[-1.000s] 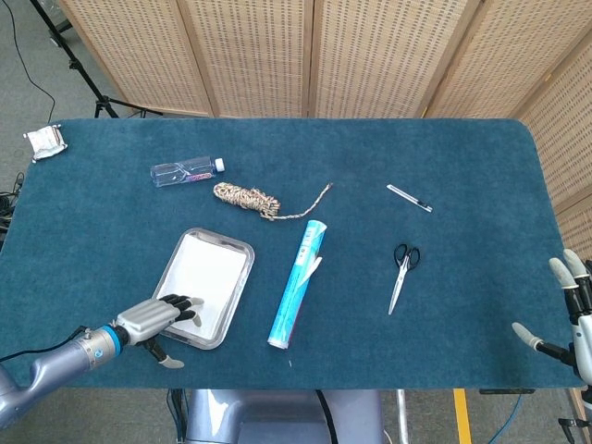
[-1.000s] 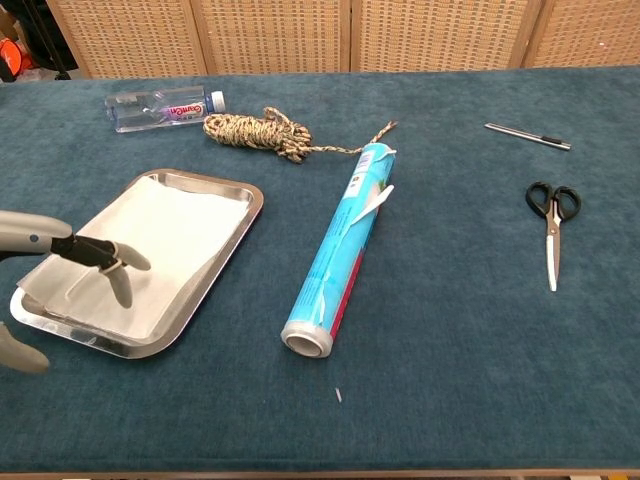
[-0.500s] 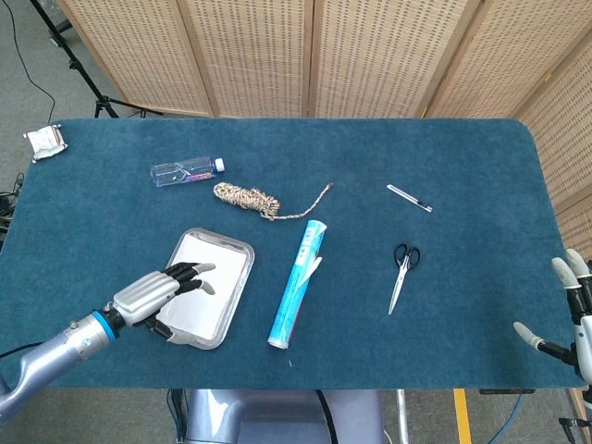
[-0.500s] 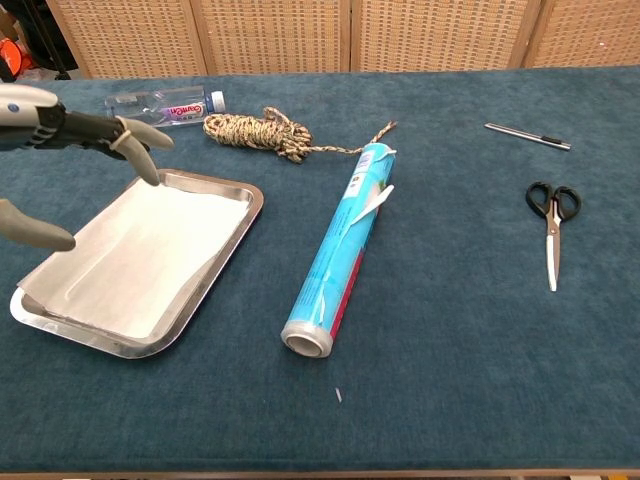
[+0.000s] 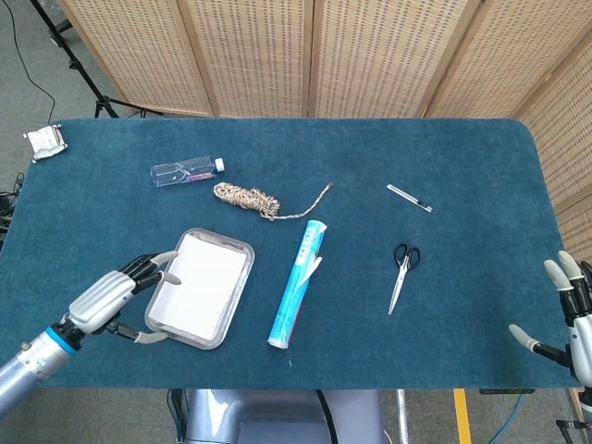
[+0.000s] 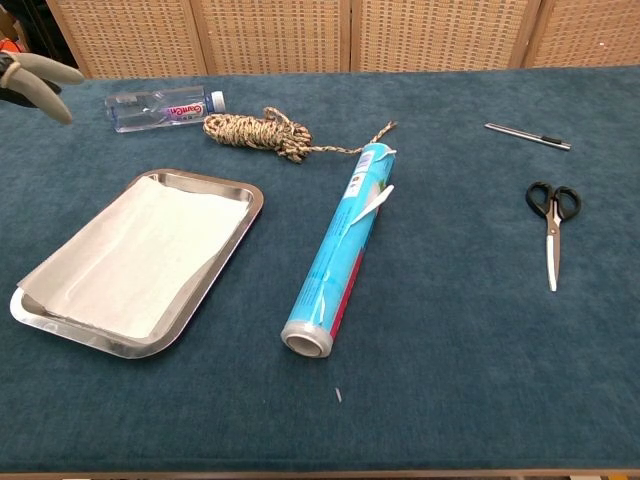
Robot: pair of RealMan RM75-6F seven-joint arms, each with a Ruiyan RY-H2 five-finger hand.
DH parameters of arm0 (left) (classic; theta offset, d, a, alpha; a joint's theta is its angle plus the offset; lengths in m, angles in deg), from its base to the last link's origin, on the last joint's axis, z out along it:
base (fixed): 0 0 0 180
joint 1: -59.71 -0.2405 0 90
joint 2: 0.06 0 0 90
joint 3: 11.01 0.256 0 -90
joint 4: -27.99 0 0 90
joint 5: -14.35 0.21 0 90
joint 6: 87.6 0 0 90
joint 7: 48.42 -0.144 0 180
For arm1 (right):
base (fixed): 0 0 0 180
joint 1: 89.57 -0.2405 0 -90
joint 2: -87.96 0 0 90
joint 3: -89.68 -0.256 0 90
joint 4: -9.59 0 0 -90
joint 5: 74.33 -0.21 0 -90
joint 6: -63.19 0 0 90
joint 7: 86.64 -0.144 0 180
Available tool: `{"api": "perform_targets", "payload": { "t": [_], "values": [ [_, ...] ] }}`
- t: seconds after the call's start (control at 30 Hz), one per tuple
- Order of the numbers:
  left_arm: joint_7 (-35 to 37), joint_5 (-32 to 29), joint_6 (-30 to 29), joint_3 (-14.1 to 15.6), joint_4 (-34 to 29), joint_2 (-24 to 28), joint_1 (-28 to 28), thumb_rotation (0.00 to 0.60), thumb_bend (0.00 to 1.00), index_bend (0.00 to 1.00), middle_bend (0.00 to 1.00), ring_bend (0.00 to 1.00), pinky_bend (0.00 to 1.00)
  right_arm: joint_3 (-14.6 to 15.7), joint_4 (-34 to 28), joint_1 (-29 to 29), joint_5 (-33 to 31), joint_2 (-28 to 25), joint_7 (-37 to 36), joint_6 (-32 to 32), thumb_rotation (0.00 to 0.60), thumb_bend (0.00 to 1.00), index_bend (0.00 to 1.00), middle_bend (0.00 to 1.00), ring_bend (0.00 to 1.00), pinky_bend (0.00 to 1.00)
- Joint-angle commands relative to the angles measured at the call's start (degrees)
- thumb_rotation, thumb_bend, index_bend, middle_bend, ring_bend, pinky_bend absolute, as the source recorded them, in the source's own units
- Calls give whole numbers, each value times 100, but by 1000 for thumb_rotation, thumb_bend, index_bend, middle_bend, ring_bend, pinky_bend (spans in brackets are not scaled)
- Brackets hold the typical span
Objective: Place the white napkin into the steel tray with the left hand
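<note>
Left hand [image 5: 118, 294] sits at the tray's left edge in head view, raised off the cloth, fingers [image 5: 148, 268] spread apart & lightly curved, thumb sticking out low toward the tray's near corner. Nothing in it. Can't tell from head view whether the fingertips touch the rim; chest view shows only a couple of fingertips at the top-left corner [image 6: 35, 75], clear of the tray & napkin.

White napkin [image 6: 135, 255] lies flat inside the steel tray [image 6: 240, 222], covering most of the floor; its left edge laps over the tray's left rim in chest view. Tray rests on the blue table [image 5: 462, 166], left of centre, nr the front edge.

Right hand [image 5: 569, 310] is at the far right edge of the table, partly out of frame, fingers apart & pointing up, holding nothing, touching nothing.

Other stuff: blue foil-type roll [image 6: 345, 245] just right of the tray, lying lengthwise, not touching it. Coiled rope [image 6: 262, 133] behind the tray w/ a loose tail running toward the roll's far end. Clear water bottle [image 6: 165, 106] on its side left of the rope. Black-handled scissors [image 6: 552, 225] well to the right, a pen [image 6: 527, 136] beyond them. Crumpled white item [image 5: 46, 141] at the table's far left corner.
</note>
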Motion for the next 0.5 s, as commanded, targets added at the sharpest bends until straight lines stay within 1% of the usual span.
{"api": "perform_targets", "payload": {
  "t": [0.03, 0.17, 0.3, 0.4, 0.5],
  "values": [
    [-338, -55, -392, 1, 87, -71, -336, 382, 93, 265, 72, 21, 82, 8, -9, -2, 10, -3, 11, 5, 600, 0, 1, 0, 0, 0],
    [-504, -268, -838, -38, 312, -398, -777, 382, 93, 265, 72, 21, 82, 27, -13, 0, 37, -13, 6, -3, 600, 0, 1, 0, 0, 0],
    [-233, -357, -995, 15, 737, -763, -1062, 382, 84, 252, 55, 21, 82, 35, 1, -9, 44, -13, -18, 10, 600, 0, 1, 0, 0, 0],
    [-79, -416, -1127, -14, 1023, -978, -1215, 381, 76, 240, 35, 21, 82, 44, 1, -15, 63, -8, -10, 9, 600, 0, 1, 0, 0, 0],
    [122, -452, -1412, -72, 1296, -1189, -1420, 383, 74, 233, 26, 20, 82, 55, -3, -21, 92, 1, 19, 5, 600, 0, 1, 0, 0, 0]
  ]
}}
